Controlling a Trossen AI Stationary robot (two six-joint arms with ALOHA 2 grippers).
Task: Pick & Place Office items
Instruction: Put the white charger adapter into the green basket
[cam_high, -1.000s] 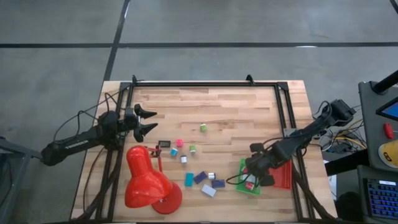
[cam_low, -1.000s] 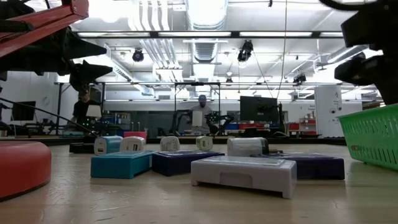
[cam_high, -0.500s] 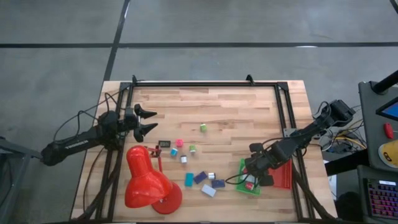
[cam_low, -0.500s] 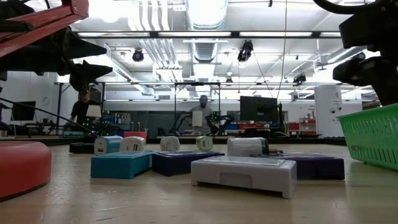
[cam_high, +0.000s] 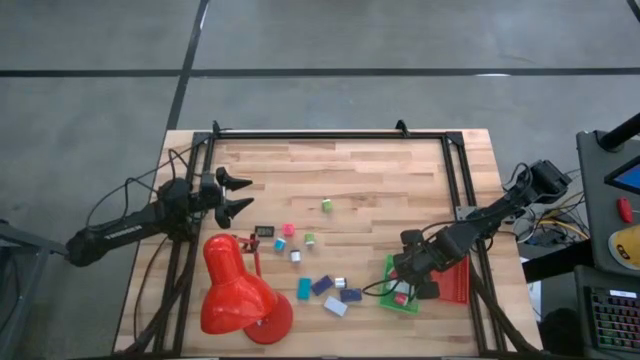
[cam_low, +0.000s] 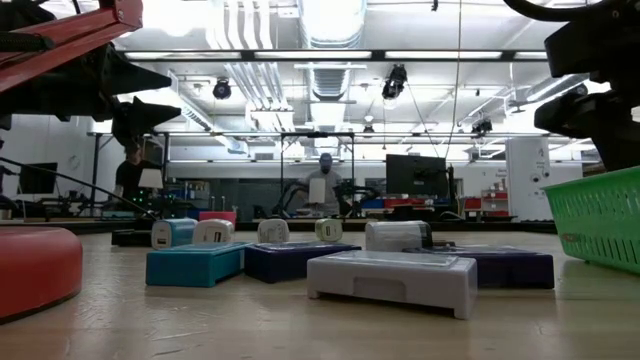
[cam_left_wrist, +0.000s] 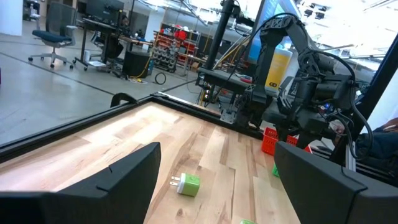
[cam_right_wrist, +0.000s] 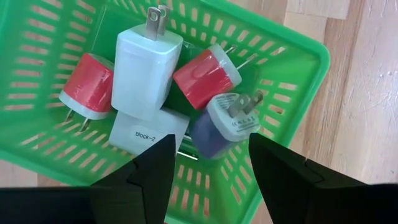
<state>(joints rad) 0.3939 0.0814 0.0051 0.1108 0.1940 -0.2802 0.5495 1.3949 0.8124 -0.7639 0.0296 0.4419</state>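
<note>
Office items (cam_high: 322, 285): in the high view the loose pieces lie mid-table, between the red lamp (cam_high: 238, 290) and the green basket (cam_high: 399, 287). The right gripper (cam_high: 408, 283) hangs over the basket; the left gripper (cam_high: 240, 194) waits at the table's left edge, well apart from the pieces. The right arm is judged nearer to the flat blocks beside the basket.

Low view: a teal block (cam_low: 195, 264), a dark blue block (cam_low: 290, 260) and a white block (cam_low: 392, 281) lie flat, long sides across the view; small plugs stand behind them.

Left wrist view: fingers spread wide, empty; a green plug (cam_left_wrist: 186, 184) lies ahead between them, prongs sideways.

Right wrist view: fingers (cam_right_wrist: 152, 168) parted, holding nothing. Directly beyond them, inside the basket, lie a white plug (cam_right_wrist: 147, 63), two red plugs, a dark blue one and a labelled white block.
</note>
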